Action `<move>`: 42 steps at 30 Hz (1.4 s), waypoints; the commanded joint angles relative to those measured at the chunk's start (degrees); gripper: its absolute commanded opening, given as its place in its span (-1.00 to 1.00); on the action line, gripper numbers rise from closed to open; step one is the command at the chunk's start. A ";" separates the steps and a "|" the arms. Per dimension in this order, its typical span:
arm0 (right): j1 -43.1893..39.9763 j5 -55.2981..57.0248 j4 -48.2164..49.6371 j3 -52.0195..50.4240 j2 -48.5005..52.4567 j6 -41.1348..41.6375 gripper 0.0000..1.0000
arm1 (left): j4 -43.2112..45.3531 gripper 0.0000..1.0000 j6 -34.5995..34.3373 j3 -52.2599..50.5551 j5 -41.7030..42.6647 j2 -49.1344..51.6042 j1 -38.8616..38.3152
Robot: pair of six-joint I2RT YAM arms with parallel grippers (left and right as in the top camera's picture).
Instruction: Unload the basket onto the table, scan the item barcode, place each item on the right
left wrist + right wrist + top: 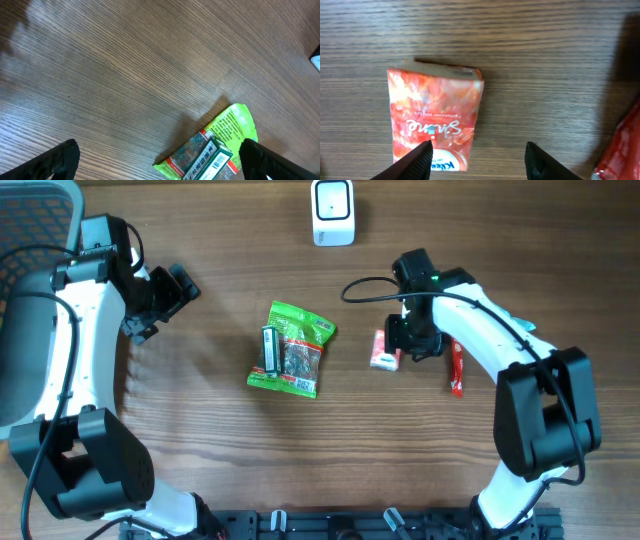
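Lying flat, offset beside the spread right pincer (479, 159): tissue pack (434, 117).

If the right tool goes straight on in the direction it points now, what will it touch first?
Probably the pink tissue pack: the right tool points down at it, one finger over the pack, the other over bare table. Depth is unclear.
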 commanded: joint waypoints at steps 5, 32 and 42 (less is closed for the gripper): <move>-0.07 -6.95 0.87 0.72 -6.27 -2.05 -0.03 | 0.00 1.00 0.48 -0.26 0.48 0.48 0.09; 13.46 13.11 -0.22 0.52 3.63 5.77 -0.92 | 0.00 1.00 0.48 -0.26 0.48 0.48 0.09; 12.07 8.83 -2.43 0.55 2.12 -0.13 -0.90 | 0.00 1.00 0.48 -0.26 0.48 0.48 0.09</move>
